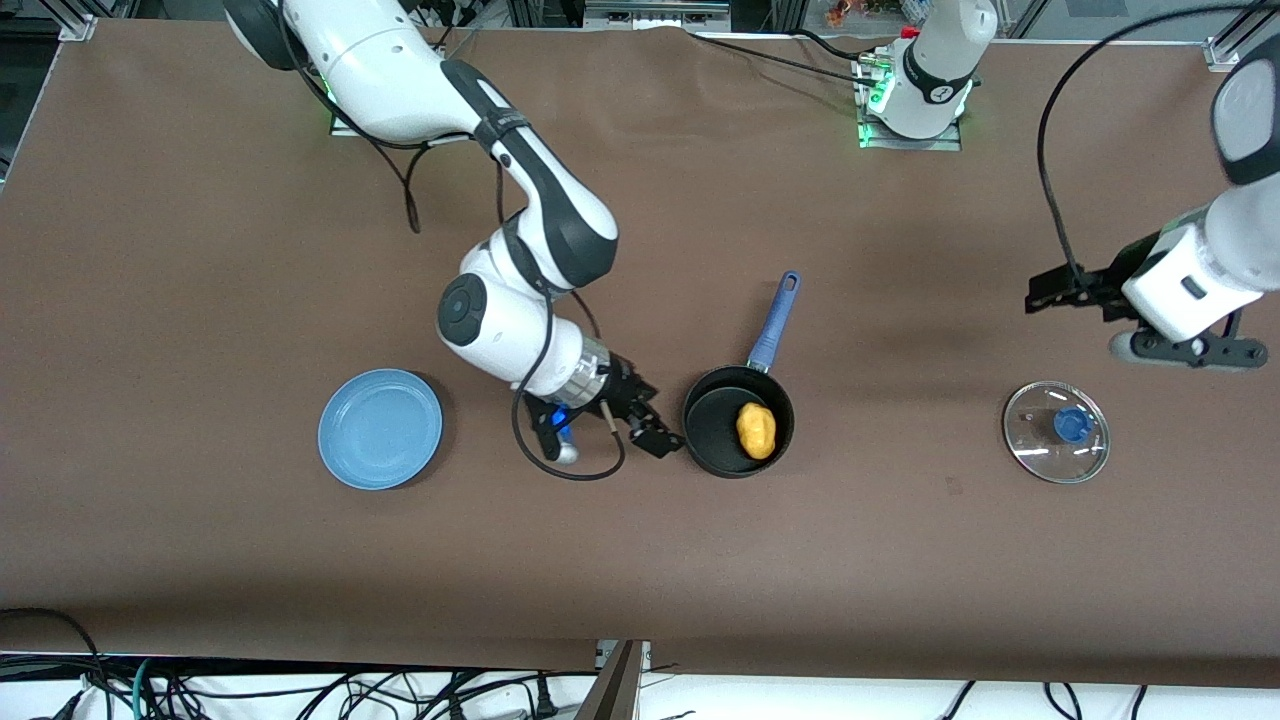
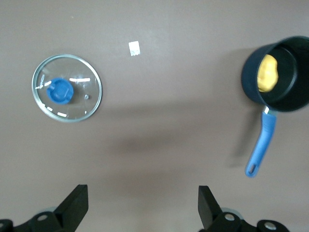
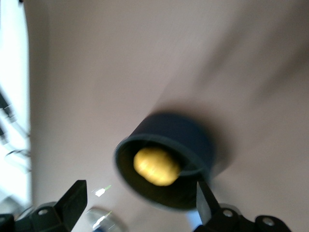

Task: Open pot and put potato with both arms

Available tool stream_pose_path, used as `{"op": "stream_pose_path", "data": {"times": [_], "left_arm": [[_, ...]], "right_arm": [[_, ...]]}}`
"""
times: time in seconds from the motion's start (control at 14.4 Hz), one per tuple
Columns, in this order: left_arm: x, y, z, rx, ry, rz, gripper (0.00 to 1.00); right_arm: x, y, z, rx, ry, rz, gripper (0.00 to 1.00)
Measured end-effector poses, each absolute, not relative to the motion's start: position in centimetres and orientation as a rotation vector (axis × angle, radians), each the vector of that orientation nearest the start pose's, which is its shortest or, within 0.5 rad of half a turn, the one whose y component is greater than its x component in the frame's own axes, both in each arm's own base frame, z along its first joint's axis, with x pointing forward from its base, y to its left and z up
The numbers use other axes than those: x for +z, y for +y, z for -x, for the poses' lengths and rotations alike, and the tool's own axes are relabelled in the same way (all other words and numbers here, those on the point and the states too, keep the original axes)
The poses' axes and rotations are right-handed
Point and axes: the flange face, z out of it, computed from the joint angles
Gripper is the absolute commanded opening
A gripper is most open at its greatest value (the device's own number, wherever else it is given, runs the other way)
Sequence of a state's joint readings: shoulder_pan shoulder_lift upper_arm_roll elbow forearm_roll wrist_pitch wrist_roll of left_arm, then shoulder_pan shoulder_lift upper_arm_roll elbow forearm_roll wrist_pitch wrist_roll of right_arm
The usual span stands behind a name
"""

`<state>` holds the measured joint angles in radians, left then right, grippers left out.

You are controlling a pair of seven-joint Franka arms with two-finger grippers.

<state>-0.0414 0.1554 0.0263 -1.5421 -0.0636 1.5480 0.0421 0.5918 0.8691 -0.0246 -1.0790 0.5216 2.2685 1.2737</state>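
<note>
The black pot with its blue handle stands open mid-table. The yellow potato lies inside it. The glass lid with a blue knob lies flat on the table toward the left arm's end. My right gripper is open and empty, up in the air beside the pot on the plate's side; its wrist view shows the pot and potato just past the gripper. My left gripper is open and empty, up in the air near the lid; its wrist view shows the lid, pot and potato below.
A flat light-blue plate lies toward the right arm's end, level with the pot. A small white tag lies on the brown table between pot and lid. The right arm's forearm and cables hang over the table between plate and pot.
</note>
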Motion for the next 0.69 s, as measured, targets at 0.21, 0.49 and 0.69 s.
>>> {"op": "stream_pose_path", "data": {"times": [0.21,0.49,0.69], "left_arm": [[57.8,-1.7,-58.1,0.267,0.007,3.188,1.0],[58.1,-2.6,-58.0,0.283,-0.061,3.182,1.0],[57.5,-2.5,-58.3,0.302,-0.07,3.179,1.0]], "right_arm": [[36.9,38.1,-68.3,0.236,1.007,2.533,1.0],[39.7,26.1,-70.1,0.283,0.589,2.78,1.0],[42.2,19.8,-68.8,0.273,0.345,2.934,1.0]]}}
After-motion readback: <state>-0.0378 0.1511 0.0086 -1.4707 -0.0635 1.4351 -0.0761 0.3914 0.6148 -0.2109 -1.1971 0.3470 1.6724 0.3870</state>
